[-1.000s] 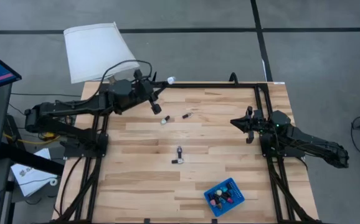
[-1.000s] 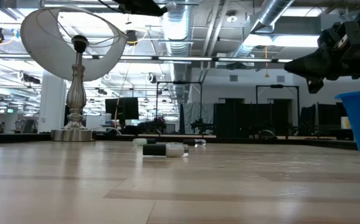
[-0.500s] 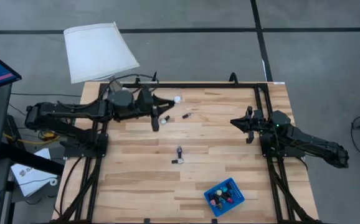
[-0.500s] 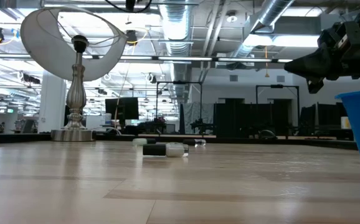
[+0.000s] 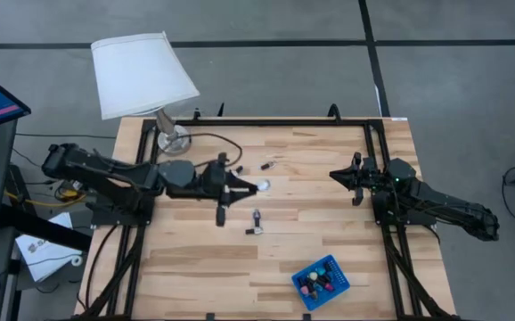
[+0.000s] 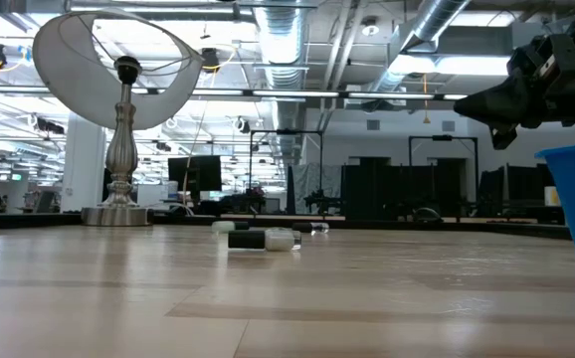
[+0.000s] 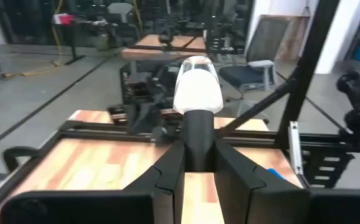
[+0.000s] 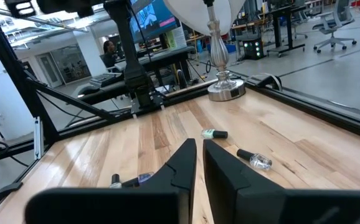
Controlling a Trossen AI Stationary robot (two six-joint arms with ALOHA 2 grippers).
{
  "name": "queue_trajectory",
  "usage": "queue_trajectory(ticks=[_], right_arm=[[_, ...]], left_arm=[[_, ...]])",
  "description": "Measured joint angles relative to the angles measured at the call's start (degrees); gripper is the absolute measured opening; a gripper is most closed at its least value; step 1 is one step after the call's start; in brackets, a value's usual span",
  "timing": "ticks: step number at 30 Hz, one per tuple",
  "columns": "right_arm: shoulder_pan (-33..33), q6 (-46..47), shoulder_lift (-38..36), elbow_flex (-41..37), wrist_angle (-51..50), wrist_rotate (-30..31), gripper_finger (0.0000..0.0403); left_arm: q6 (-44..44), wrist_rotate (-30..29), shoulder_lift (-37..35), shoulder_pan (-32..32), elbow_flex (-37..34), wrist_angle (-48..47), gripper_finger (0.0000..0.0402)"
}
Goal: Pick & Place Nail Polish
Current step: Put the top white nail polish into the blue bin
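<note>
Holding white nail polish bottle (image 7: 197, 92) | left gripper (image 7: 198, 163) clamped on cap | above mid-table

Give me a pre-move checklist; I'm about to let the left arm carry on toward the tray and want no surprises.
1. Left gripper shut on white nail polish bottle: ok.
2. Bottle lifted clear of table: ok.
3. Blue tray has room for more: cannot tell.
4. Right gripper parked shut, away from tray: ok.
5. Loose bottle lies apart from the tray: ok.
</note>
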Motion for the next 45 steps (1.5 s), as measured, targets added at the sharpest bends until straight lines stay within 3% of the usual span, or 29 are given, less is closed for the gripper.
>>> queue_trajectory(ticks=[10,26,45], right_arm=[[0.0,0.0,0.0,0.0,0.0,0.0,0.0021],[0.0,0.0,0.0,0.0,0.0,0.0,0.0021],[0.0,0.0,0.0,0.0,0.0,0.0,0.0021]], left_arm=[[-0.2,1.6,14.4,-2.4,10.2,0.8,0.0059],[-12.1,3.0,35.9,-6.1,21.1,1.2,0.0059],[-12.9,7.1,53.3,-10.0,34.1,2.4,0.0059]])
